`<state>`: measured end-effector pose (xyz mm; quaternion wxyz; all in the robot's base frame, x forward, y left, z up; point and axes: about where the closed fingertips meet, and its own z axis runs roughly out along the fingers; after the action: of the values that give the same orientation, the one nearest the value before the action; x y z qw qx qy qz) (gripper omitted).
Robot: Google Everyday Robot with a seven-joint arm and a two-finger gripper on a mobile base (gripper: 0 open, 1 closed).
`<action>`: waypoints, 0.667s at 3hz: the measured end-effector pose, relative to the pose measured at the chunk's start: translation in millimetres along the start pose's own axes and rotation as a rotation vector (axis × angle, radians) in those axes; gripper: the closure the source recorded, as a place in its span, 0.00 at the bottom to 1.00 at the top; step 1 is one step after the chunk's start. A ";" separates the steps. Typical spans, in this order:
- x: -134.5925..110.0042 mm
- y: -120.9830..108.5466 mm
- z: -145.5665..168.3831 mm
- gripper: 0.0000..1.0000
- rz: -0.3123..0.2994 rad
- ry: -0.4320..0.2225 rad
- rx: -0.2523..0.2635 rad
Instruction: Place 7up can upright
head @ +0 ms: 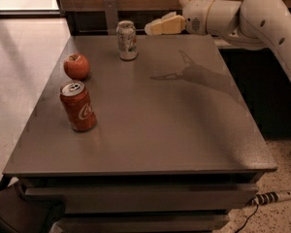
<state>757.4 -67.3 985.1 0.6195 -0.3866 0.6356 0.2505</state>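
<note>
The 7up can (pixel 127 40), pale whitish-silver with faint label marks, stands upright near the far edge of the grey table (pixel 160 115). My gripper (pixel 152 28) hovers above the table's far edge, just right of the can and level with its top. It holds nothing and does not touch the can. The white arm (pixel 252 18) reaches in from the upper right.
A red apple (pixel 76 66) sits at the table's left, with an upright red Coca-Cola can (pixel 78 106) in front of it. A dark wooden wall runs behind the table. A power strip (pixel 271 197) lies on the floor at lower right.
</note>
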 end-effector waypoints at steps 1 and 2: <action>18.0 11.4 41.6 0.00 0.031 0.004 -0.041; 32.5 19.1 70.4 0.00 0.064 -0.006 -0.064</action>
<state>786.0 -6.0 942.6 0.6004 -0.3849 0.6375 0.2914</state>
